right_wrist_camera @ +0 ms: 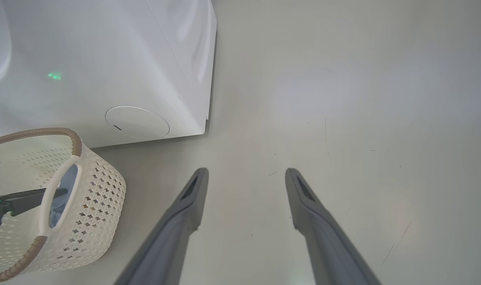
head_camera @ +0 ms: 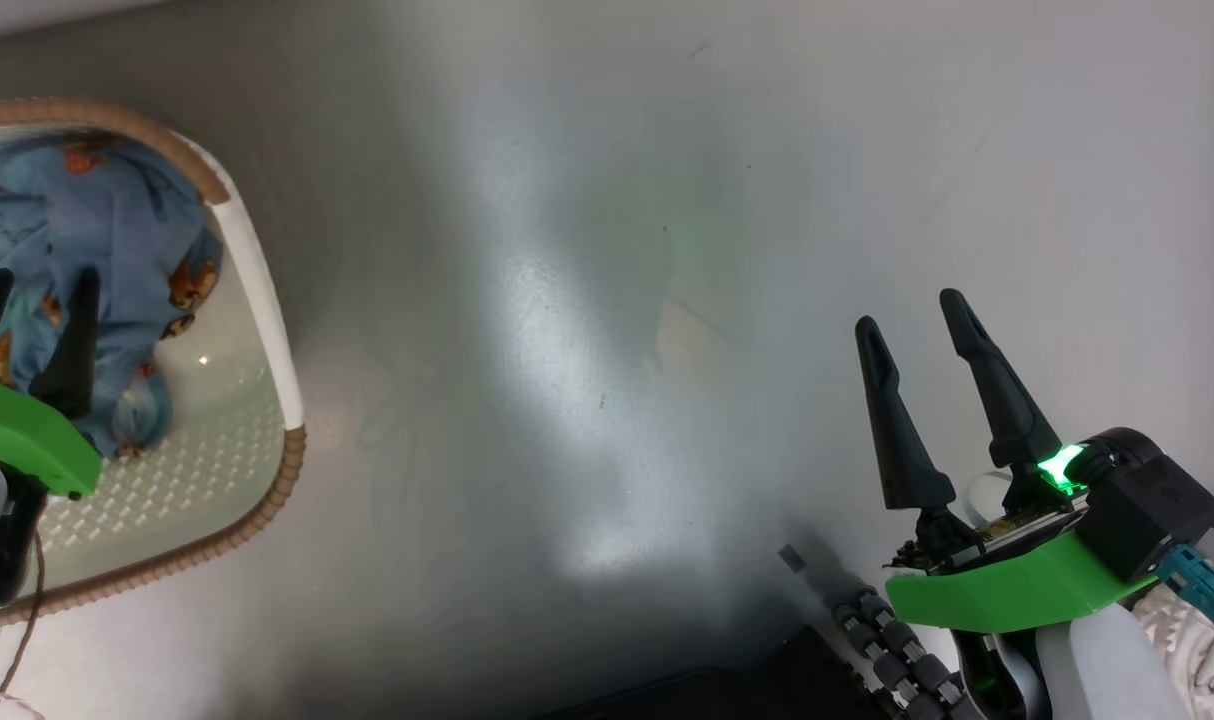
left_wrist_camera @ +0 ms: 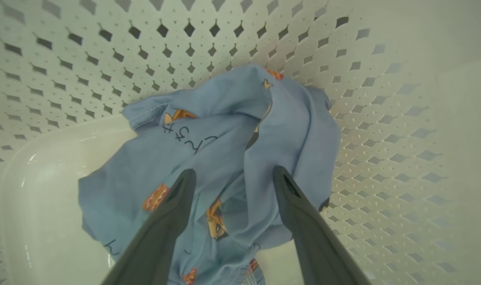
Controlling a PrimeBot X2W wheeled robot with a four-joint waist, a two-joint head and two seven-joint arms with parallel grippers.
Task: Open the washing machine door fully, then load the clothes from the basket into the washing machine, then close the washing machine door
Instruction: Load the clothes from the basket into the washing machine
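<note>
From my station the biggest thing on screen is the glossy pale grey floor (head_camera: pixel 607 300), which spreads out from the basket on every side I can see; behind the basket stands the big white boxy washing machine (right_wrist_camera: pixel 105 59), and its lower front corner is just beyond the basket's far rim.

The basket (right_wrist_camera: pixel 102 202) is a small cream-white perforated plastic tub with a brown woven-look rim and a white side handle (head_camera: pixel 257 290); it sits upright on the floor, close to the machine's front, though I cannot tell whether they touch.

Inside the basket lie the clothes (left_wrist_camera: pixel 209 150), a crumpled light blue fabric garment printed with small orange-brown bears (head_camera: pixel 117 230); they are heaped against the perforated wall (left_wrist_camera: pixel 383 138), with bare basket bottom showing beside them.

The left pincer (left_wrist_camera: pixel 233 174) reaches down into the basket with its two dark fingers spread wide, straddling a fold of the garment (head_camera: pixel 42 290); nothing is gripped, and I cannot tell whether the tips touch the cloth.

The right pincer (head_camera: pixel 910 312) hangs well apart from the basket, above bare floor, fingers likewise parted and empty (right_wrist_camera: pixel 246 174).

Smallest is the round white flap (right_wrist_camera: pixel 137 122), low on the machine's front, just behind the basket's rim.
</note>
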